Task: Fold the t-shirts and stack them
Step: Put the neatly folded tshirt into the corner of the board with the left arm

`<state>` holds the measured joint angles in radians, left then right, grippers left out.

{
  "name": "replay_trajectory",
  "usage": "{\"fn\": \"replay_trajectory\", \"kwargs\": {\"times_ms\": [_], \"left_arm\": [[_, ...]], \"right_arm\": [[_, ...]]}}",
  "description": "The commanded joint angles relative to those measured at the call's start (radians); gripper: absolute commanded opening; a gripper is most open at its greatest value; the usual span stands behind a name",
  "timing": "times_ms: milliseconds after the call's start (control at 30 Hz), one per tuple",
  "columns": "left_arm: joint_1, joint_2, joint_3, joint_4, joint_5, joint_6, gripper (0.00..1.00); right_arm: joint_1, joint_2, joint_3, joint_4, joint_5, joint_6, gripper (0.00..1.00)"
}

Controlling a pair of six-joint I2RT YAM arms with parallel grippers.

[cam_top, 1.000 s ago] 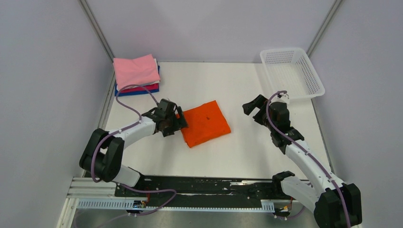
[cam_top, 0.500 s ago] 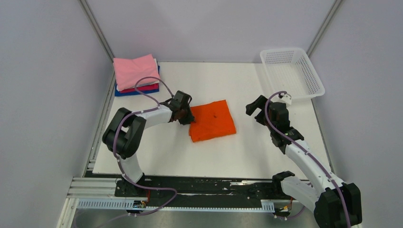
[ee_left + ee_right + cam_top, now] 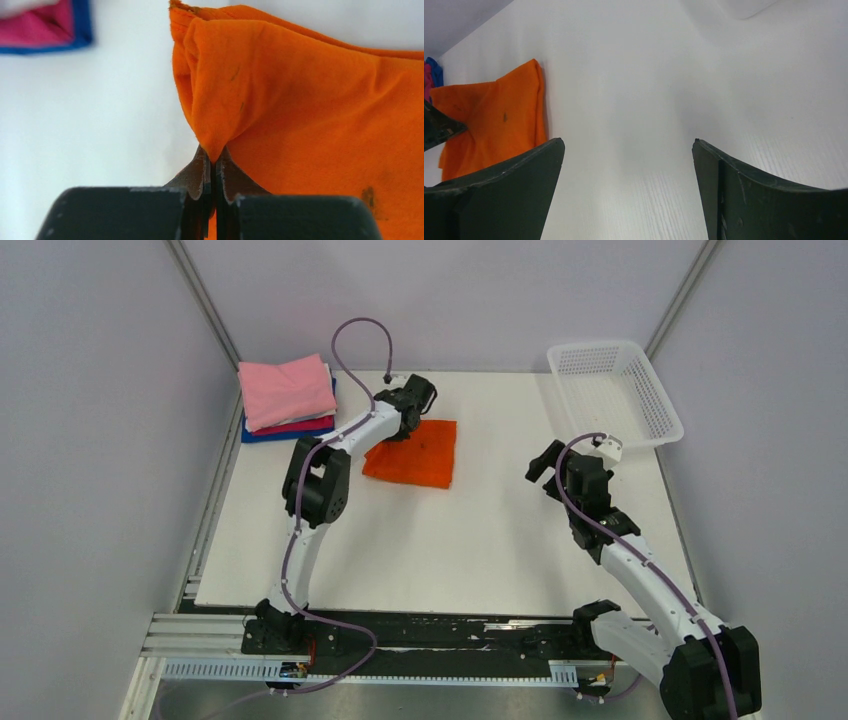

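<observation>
The folded orange t-shirt (image 3: 412, 453) (image 3: 300, 115) (image 3: 489, 120) lies on the white table (image 3: 480, 540), behind the middle. My left gripper (image 3: 405, 423) (image 3: 214, 162) is shut on a pinch of its edge, and the cloth rises into a peak at the jaws. A stack of folded t-shirts (image 3: 288, 397) sits at the back left with pink on top, then white, magenta and blue; its magenta and blue corner (image 3: 45, 30) shows in the left wrist view. My right gripper (image 3: 548, 468) (image 3: 629, 145) hangs open over bare table right of the orange shirt, holding nothing.
A white plastic mesh basket (image 3: 615, 392) stands at the back right corner of the table. Grey walls close in the left, back and right sides. A black rail (image 3: 420, 635) with both arm bases runs along the near edge.
My left gripper has shut on the orange shirt's edge and carried it back and left, toward the stack. The left arm now stretches far forward. The right arm has barely moved.
</observation>
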<state>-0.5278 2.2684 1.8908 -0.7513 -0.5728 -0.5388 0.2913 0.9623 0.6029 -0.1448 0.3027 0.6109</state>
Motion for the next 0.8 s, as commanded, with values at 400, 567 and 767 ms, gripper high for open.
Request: {"fn": "replay_trajectory", "kwargs": {"times_ms": [400,567,767], "left_arm": [[0.164,0.017,0.251,0.321,-0.434,0.709,0.00],[0.191,0.014,0.351,0.335,-0.446,0.814,0.00],[0.196,-0.044,0.399,0.372,-0.427,0.876,0.00]], "right_arm": [[-0.004,0.193,0.048,0.050,0.115,-0.072,1.00],[-0.004,0.217,0.053,0.049,0.122,-0.071,1.00],[-0.004,0.233,0.060,0.047,0.109,-0.071,1.00]]}}
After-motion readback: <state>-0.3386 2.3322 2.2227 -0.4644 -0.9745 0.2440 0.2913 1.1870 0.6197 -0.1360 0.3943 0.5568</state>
